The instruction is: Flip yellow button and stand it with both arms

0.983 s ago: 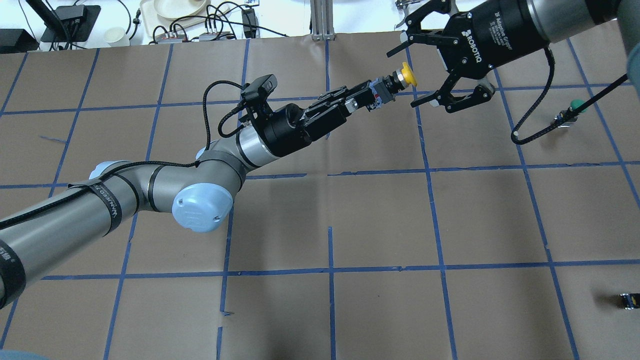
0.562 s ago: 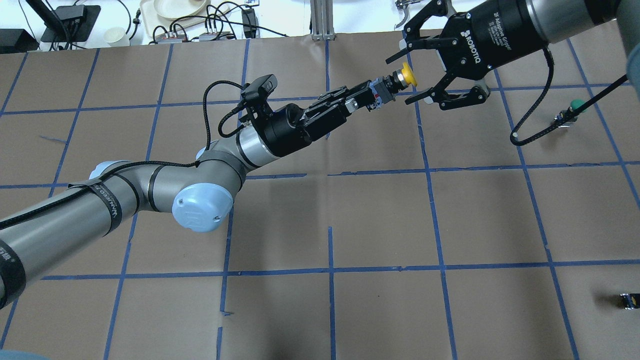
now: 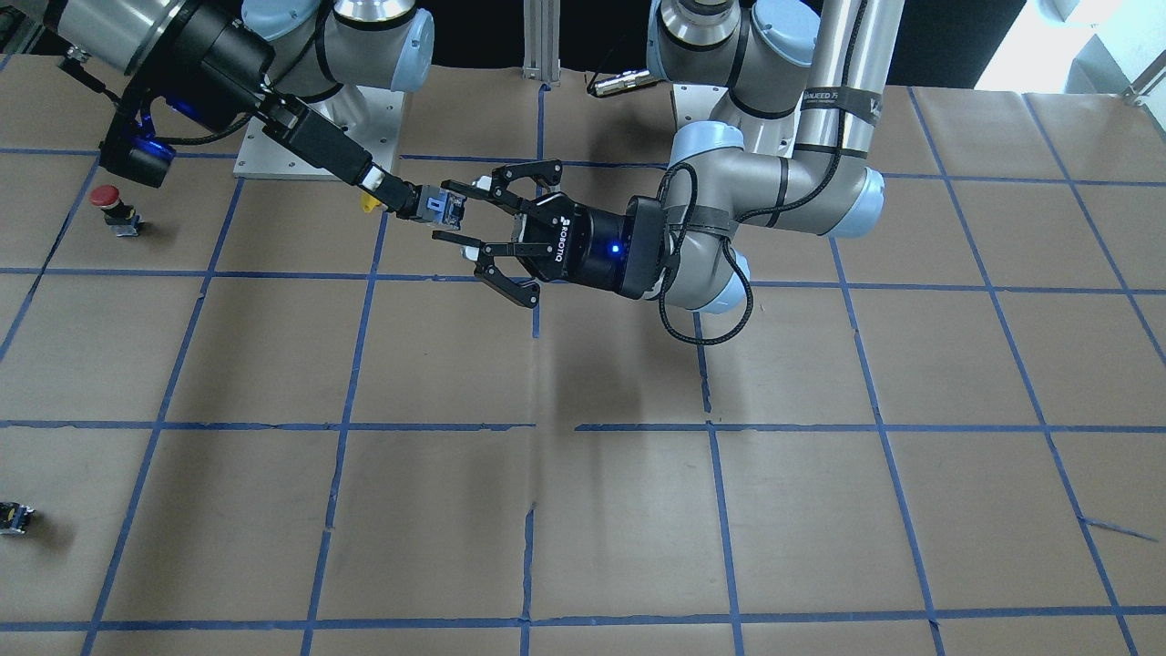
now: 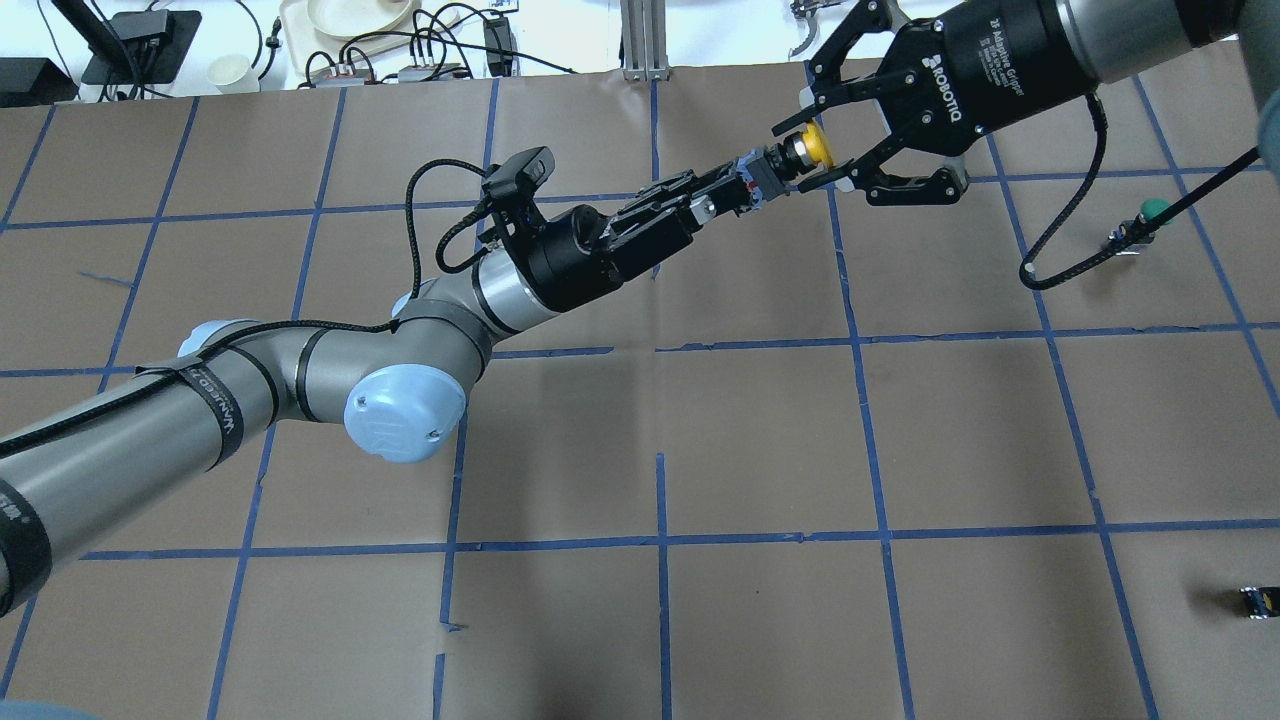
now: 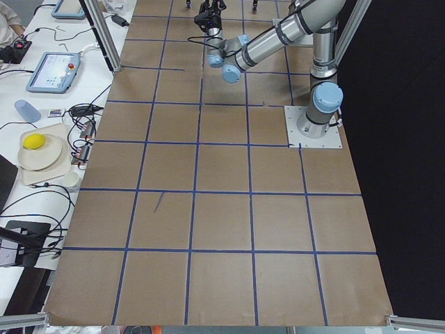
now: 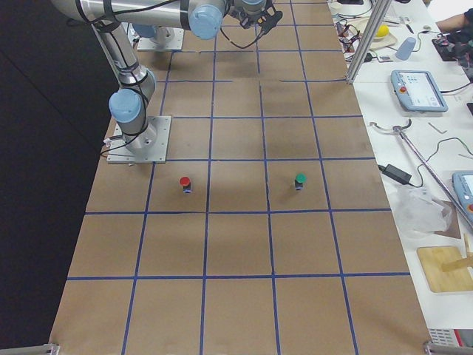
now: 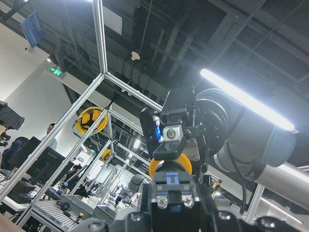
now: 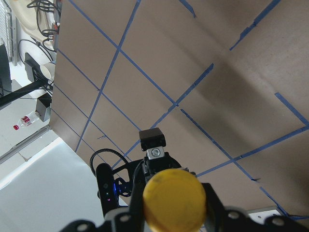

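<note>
The yellow button (image 4: 817, 147) is held in the air, lying sideways, over the far middle of the table. My left gripper (image 4: 742, 190) is shut on its black-and-grey body, and the cap points at my right gripper. My right gripper (image 4: 803, 155) is closed on the cap, with one finger on each side of it. The right wrist view shows the cap (image 8: 174, 198) large between that gripper's fingers. The left wrist view shows the body and the cap (image 7: 169, 166) with the right gripper behind them. In the front-facing view the body (image 3: 442, 206) sits between my left gripper's closed fingers.
A green button (image 4: 1152, 210) stands at the far right, under the right arm's cable. A small black-and-yellow block (image 4: 1260, 600) lies at the near right edge. A red button (image 3: 107, 196) stands near the robot's base. Cables and dishes (image 4: 350, 20) lie beyond the far edge.
My right gripper has closed on the button. Its fingers have narrowed and now flank the yellow cap. My left gripper still holds the button in almost the same place.
</note>
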You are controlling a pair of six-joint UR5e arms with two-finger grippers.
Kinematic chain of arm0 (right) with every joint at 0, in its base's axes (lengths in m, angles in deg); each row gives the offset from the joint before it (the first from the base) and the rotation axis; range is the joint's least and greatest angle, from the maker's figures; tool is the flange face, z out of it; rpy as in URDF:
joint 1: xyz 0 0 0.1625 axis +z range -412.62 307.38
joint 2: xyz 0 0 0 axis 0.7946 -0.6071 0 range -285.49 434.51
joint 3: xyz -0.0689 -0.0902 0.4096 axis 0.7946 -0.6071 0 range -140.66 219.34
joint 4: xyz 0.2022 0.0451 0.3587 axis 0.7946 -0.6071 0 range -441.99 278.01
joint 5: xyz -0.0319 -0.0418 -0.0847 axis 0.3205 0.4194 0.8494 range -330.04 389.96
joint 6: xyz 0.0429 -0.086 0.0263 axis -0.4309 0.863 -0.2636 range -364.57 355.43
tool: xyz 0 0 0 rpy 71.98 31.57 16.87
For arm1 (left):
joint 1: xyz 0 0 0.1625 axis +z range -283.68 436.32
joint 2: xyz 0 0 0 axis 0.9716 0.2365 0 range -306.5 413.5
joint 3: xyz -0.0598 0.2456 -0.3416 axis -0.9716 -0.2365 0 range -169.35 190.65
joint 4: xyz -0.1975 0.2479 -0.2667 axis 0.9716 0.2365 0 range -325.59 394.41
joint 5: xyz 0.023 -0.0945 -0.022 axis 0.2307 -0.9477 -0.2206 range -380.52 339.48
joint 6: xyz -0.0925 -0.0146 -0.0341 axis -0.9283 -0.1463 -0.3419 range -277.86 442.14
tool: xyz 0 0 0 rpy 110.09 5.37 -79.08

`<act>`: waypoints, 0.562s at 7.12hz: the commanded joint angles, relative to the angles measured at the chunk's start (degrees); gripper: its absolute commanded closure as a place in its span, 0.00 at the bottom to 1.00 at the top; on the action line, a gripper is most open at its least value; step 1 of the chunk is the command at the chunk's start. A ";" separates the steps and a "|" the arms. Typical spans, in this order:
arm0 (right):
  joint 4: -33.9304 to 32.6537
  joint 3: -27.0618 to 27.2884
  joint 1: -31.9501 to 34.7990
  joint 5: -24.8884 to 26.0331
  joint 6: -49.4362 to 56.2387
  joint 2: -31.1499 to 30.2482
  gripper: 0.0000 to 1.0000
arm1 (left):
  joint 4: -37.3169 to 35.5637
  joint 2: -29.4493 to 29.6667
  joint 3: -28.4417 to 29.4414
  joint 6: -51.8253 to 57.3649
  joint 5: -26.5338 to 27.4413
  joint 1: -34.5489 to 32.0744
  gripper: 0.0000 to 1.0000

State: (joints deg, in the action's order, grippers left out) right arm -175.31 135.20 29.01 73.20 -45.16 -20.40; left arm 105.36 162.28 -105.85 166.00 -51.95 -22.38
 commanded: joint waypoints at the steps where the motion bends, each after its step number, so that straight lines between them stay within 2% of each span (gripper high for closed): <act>1: -0.11 -0.76 -0.06 0.18 -0.02 0.16 0.84 | -0.19 -0.67 0.48 -3.76 0.67 0.00 0.00; 2: 0.59 -2.42 -0.15 0.79 0.07 0.25 0.84 | -0.37 -1.64 1.36 -8.58 1.02 0.18 0.00; 3: 0.77 -3.22 -0.24 2.28 0.07 0.25 0.84 | -0.37 -1.91 3.71 -11.06 6.94 0.79 0.00; 4: 0.60 -3.32 -0.24 3.33 0.50 0.25 0.85 | -0.37 -2.08 6.70 -12.48 15.44 3.14 0.00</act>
State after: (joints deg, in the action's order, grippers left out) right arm -174.71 132.42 28.82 75.15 -45.00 -20.17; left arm 105.02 160.54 -102.22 156.01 -44.72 -21.19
